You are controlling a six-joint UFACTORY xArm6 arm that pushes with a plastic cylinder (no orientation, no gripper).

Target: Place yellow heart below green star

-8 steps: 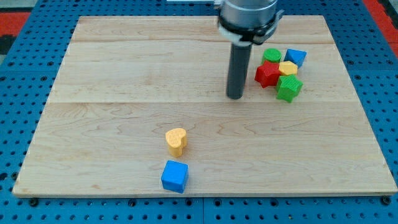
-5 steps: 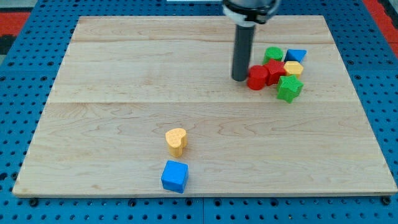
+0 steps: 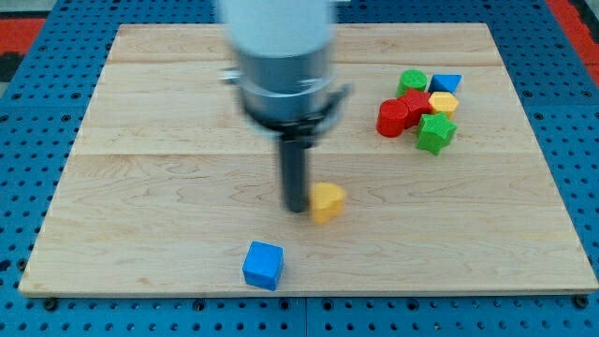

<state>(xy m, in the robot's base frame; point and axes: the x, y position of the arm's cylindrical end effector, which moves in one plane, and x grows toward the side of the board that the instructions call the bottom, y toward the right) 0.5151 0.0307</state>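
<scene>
Yellow heart (image 3: 327, 200) sits against my tip (image 3: 296, 207), no jaws on this rod; an off-centre shove could spin it wide of the green star (image 3: 434, 133).

Our tip (image 3: 296, 208) touches the yellow heart (image 3: 327, 201) at mid-desk (image 3: 140, 187); bare wood lies open between it and the green star (image 3: 435, 133), whose cluster crowds its upper side; the blue cube (image 3: 263, 265) sits clear below.

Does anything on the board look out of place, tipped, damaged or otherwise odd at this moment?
Nothing stands out. My tip sits against the yellow heart, on its left in the view; the green star sits with the cluster at the upper right.
</scene>
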